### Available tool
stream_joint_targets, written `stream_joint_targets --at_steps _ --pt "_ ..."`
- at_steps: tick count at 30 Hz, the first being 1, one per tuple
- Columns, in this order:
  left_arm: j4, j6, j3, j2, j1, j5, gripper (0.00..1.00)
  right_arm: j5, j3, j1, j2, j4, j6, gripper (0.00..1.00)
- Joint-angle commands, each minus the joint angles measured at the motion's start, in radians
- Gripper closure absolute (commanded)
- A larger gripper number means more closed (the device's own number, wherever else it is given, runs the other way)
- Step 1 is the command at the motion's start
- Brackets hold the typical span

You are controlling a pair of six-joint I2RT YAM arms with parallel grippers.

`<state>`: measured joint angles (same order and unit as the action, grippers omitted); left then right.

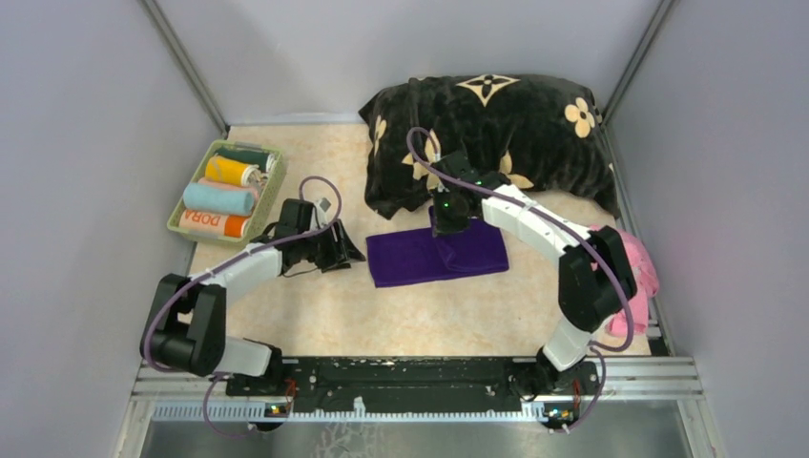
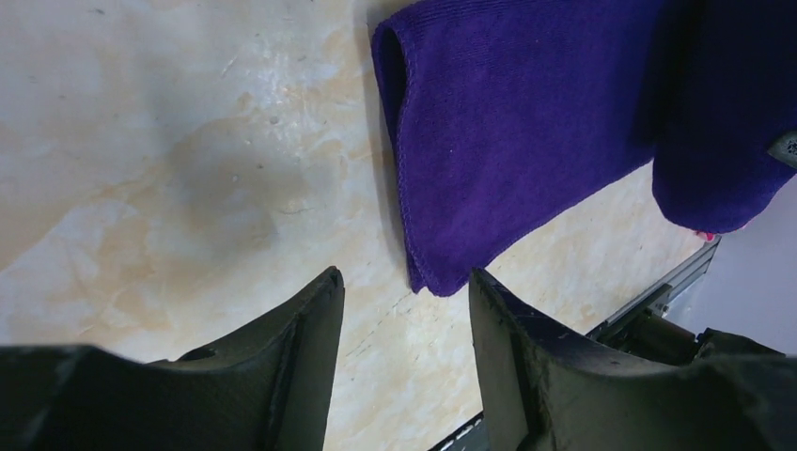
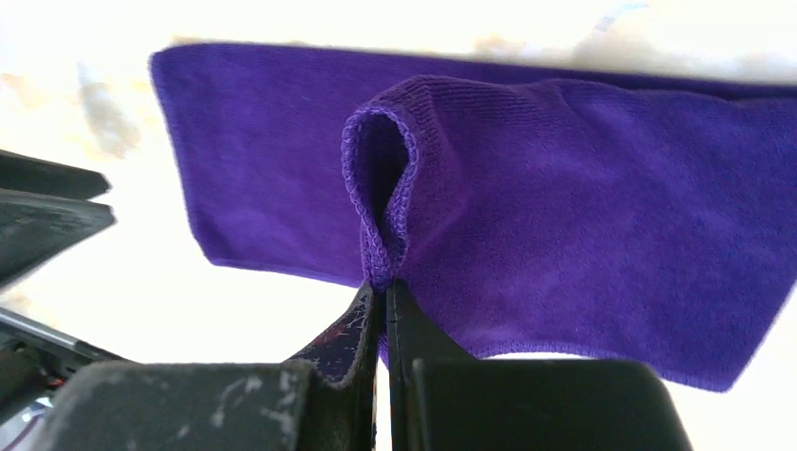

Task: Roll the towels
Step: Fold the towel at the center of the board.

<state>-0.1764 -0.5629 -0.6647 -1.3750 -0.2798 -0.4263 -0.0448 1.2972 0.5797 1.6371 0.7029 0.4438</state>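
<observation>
A dark purple towel (image 1: 420, 258) lies folded as a strip on the table in front of the cushion. My right gripper (image 1: 448, 225) is shut on its right end and lifts a fold of it (image 3: 381, 188). My left gripper (image 1: 345, 250) is open and empty just left of the towel's left end; its near corner (image 2: 437, 277) lies just ahead of the open fingers (image 2: 310, 329). Several rolled towels lie in a green basket (image 1: 177, 217) at the left: dark green, yellow, pink, light blue, and an orange one with "DORA" (image 1: 212, 223). A pink towel (image 1: 637, 262) lies behind the right arm.
A big black plush cushion (image 1: 487, 138) with beige flower motifs fills the back right. Grey walls close in both sides. A metal rail (image 1: 420, 377) with the arm bases runs along the near edge.
</observation>
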Motion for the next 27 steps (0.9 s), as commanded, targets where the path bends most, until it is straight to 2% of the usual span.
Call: stream_joint_targets --at_steps 1,11,19,27 --pt "0.116 -0.065 0.015 -0.055 -0.037 -0.012 0.44 -0.052 0.106 0.068 0.076 -0.051 0.068 1.00" --pt "0.181 -0.096 0.034 -0.148 -0.088 0.014 0.58 -0.033 0.191 0.168 0.177 -0.065 0.156 1.00" --pt "0.195 -0.096 0.049 -0.173 -0.113 0.042 0.74 -0.014 0.232 0.199 0.214 -0.066 0.206 1.00" --pt "0.200 -0.096 0.059 -0.179 -0.128 0.052 0.78 0.002 0.255 0.228 0.256 -0.082 0.248 1.00"
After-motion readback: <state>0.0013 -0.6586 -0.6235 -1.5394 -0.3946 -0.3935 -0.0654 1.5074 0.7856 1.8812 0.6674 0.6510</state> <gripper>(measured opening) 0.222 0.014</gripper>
